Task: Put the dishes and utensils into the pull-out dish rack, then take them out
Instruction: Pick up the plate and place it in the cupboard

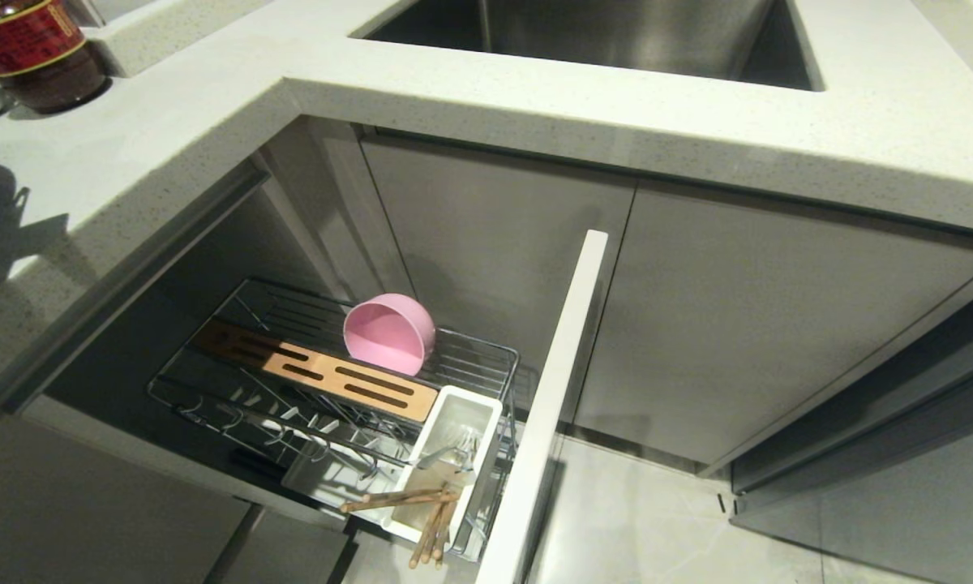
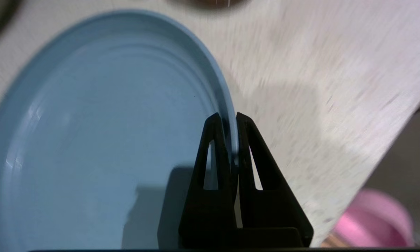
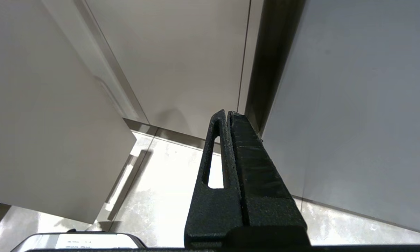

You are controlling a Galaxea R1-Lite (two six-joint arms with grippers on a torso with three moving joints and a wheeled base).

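Speckled countertop; plate rim pinched between left gripper fingers.

Kitchen corner, fitted. Countertop: pale speckled stone, L-shaped, thick square edge, brightly lit from above with soft shadows falling at its far left. Sink: brushed steel, undermounted, set into the counter at the top of the head view. Cabinet doors: flat, handleless, matte grey-beige, a narrow vertical seam between two panels under the sink. Dark recessed channel beneath the counter edge on the left run. Floor: large glossy light-grey tiles with faint veining and thin grout lines, reflecting light. Dark glass jar with red label standing at the counter's far left corner.
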